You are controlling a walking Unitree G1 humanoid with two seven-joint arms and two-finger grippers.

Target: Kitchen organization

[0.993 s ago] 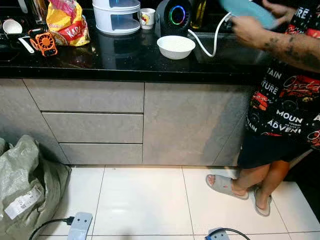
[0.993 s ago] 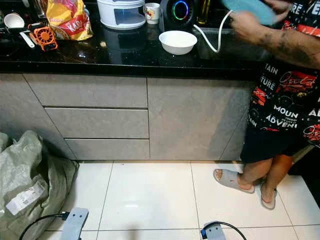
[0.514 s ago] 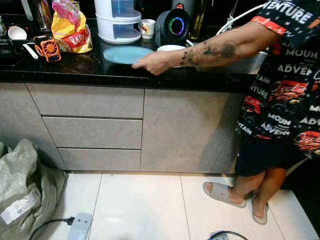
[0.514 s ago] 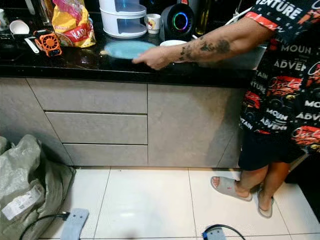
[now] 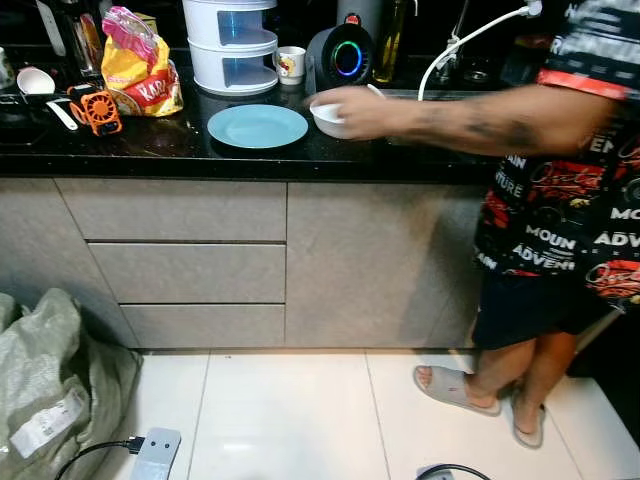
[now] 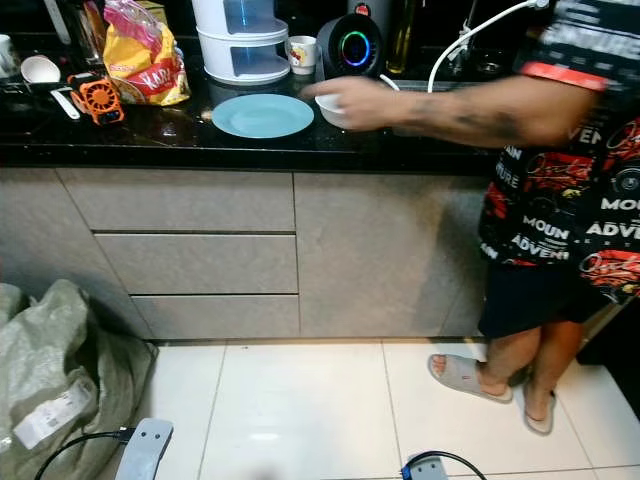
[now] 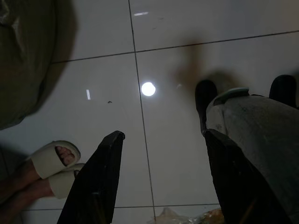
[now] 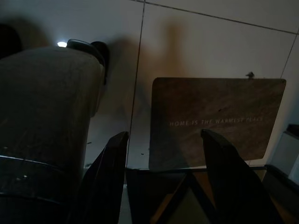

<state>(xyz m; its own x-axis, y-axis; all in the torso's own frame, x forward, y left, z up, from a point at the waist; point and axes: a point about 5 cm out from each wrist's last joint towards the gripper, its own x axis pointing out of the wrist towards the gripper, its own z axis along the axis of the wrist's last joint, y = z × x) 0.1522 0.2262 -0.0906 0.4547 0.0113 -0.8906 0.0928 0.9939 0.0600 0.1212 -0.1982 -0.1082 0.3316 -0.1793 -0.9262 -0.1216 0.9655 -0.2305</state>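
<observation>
Robot is standing back from the counter (image 5: 250, 160), both arms hanging idle: left gripper (image 7: 161, 177) is pointing at the floor tiles with its 2 fingers spread wide and holding nothing, right gripper (image 8: 163, 179) likewise spread and empty, a doormat (image 8: 217, 121) showing beyond it. On the counter a blue plate (image 5: 257, 126) is lying flat, left of a white bowl (image 5: 328, 119) that a person's hand (image 5: 350, 108) is gripping (arm is motion-blurred, so can't tell if the bowl is being lifted or set down). Behind them: a white tiered container (image 5: 222, 45), a mug (image 5: 290, 63), a speaker with a lit ring (image 5: 346, 58); a snack bag (image 5: 140, 70) and an orange fan (image 5: 96, 108) further left. Handling guess: plate is probably rigid, glazed, slick and breakable, lying flush on stone, so fingers would need to pinch the rim at the near edge, 1 finger under. Bowl probably light and stiff, take it by the rim wall.
</observation>
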